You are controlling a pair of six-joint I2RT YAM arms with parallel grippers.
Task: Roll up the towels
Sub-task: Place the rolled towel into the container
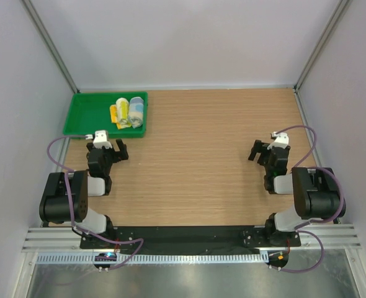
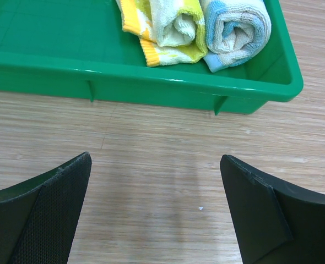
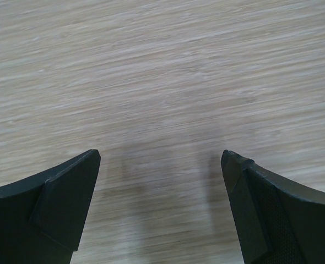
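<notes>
Left wrist view has the left pincer [image 2: 154, 212] spread wide and empty over bare worktop [image 2: 162, 143], the green tray [image 2: 151, 82] just ahead holding both rolled towels [image 2: 206, 27] side by side, well apart from the equally wide, empty right pincer [image 1: 262, 151].

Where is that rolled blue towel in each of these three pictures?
Top external: blue towel, far left, at the right end of the green tray.
Left wrist: blue towel, upper right, beside the yellow towel.
Right wrist: not in view, only bare wood.
Shared landmark: the green tray.
</notes>
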